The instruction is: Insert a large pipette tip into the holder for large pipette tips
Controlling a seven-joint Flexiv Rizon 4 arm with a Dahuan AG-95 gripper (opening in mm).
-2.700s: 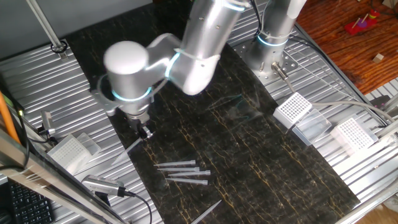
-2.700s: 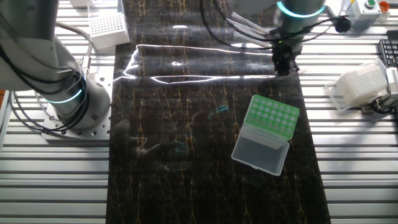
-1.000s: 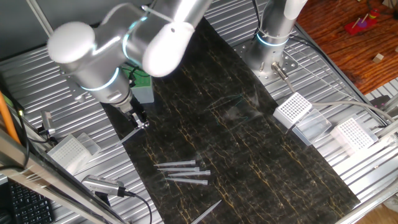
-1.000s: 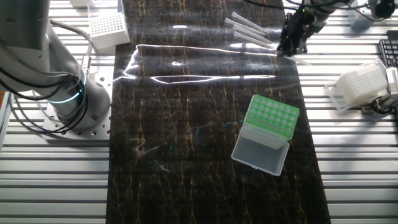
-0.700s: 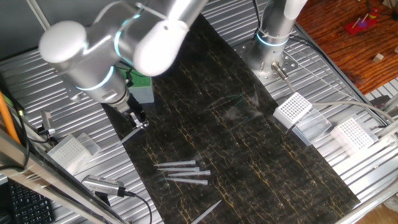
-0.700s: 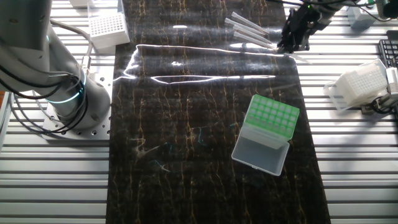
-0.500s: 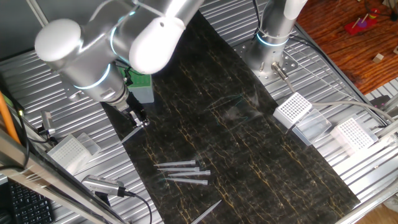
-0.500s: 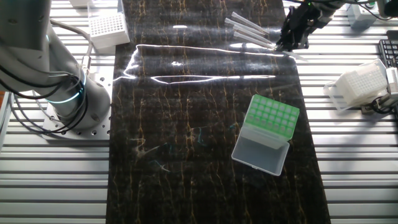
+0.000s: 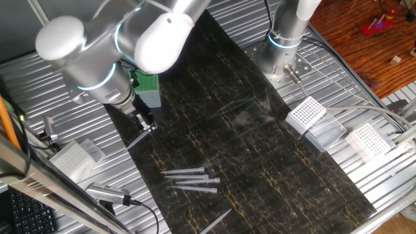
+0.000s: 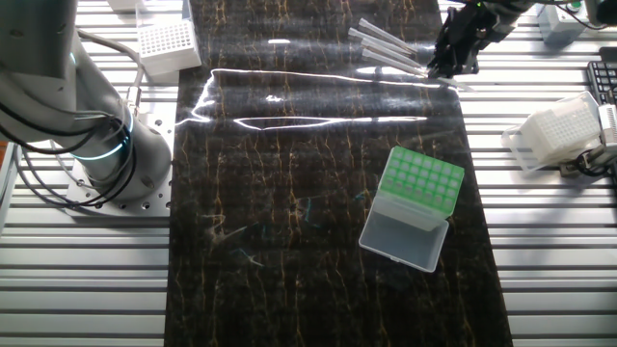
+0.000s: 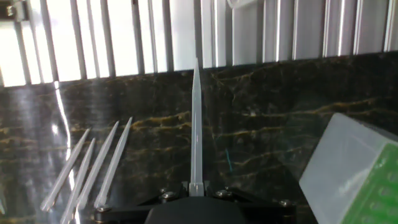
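We see the gripper [image 11: 196, 186] shut tight on the fat end of the large pipette tip [image 11: 196, 124]. In the hand view the tip sticks straight out toward twelve o'clock, with its thin point over the metal slats, just past the mat's edge. Four more loose tips [image 11: 93, 165] lie flat on the mat at about nine o'clock from the held one. The holder for large pipette tips [image 11: 357, 180] sits at about four o'clock in that view, with its green rack showing. In the other fixed view the gripper [image 10: 453, 60] is high up at one o'clock, and the holder [image 10: 416, 198] is well apart from it, down at about five o'clock.
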